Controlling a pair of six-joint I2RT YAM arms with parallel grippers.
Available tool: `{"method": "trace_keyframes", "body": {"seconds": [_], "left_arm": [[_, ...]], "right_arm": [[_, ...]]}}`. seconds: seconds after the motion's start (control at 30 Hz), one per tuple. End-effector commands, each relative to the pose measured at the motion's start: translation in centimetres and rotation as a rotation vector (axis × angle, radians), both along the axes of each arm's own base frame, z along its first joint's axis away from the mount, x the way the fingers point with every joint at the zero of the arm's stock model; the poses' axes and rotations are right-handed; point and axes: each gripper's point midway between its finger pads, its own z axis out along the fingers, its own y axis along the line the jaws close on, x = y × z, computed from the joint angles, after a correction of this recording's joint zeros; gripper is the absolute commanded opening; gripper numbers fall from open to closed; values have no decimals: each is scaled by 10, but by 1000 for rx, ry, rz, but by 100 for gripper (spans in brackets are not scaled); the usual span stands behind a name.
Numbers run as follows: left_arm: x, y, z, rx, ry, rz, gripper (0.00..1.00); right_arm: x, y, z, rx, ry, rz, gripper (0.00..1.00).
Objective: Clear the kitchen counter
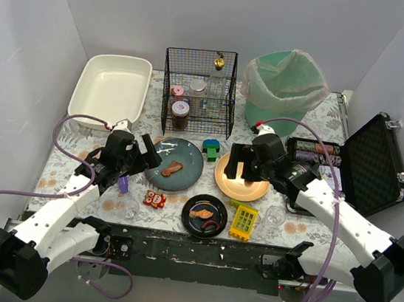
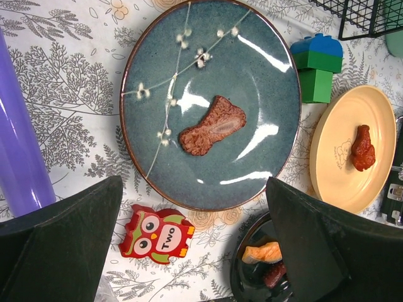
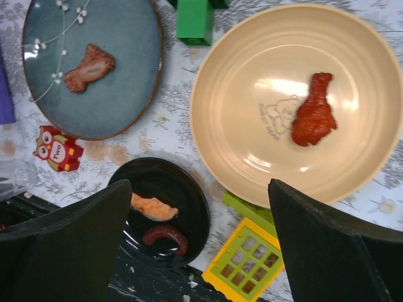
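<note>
Your kitchen counter [image 1: 151, 114] spans the table ahead of both bases. Just off its centre at 9 o'clock, your left gripper [image 2: 194, 207] hangs, jaws apart, above the blue plate [image 2: 252, 94]. At 3 o'clock your right gripper [image 3: 200, 201], also spread wide, hovers above the cream plate [image 3: 252, 94].

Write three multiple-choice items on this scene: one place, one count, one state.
1. The owl block lies: A in the wire cage; B on the kitchen counter beside the blue plate; C in the white tub.
2. Plates holding food: A one; B two; C three.
3. The left gripper is: A open; B shut on a plate; C shut on a block.
Key: B, it lies on cloth by that plate's rim; C, blue, cream plate and black plate each carry food; A, its fingers stand apart, gripping nothing.
</note>
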Motion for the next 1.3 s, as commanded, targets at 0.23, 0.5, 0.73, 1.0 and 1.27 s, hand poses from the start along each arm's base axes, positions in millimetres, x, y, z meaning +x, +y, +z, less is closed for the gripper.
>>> {"method": "trace_keyframes", "body": {"seconds": [0.23,0.5,0.73,1.0,1.27], "left_arm": [[-2,3,19,-18,-41,11,98],[-4,6,27,-19,-56,21,98],[-6,8,30,-14,-58,31,98],[-5,10,31,-8,-60,38,98],[-4,12,40,-6,-74,50,98]], "right_arm": [[20,87,-15,170,70,89,98],[41,78,-12,253,-18,66,98],[62,33,-9,36,-90,-46,98],[59,35,3,328,-61,171,94],[71,28,11,356,-148,84,98]]}}
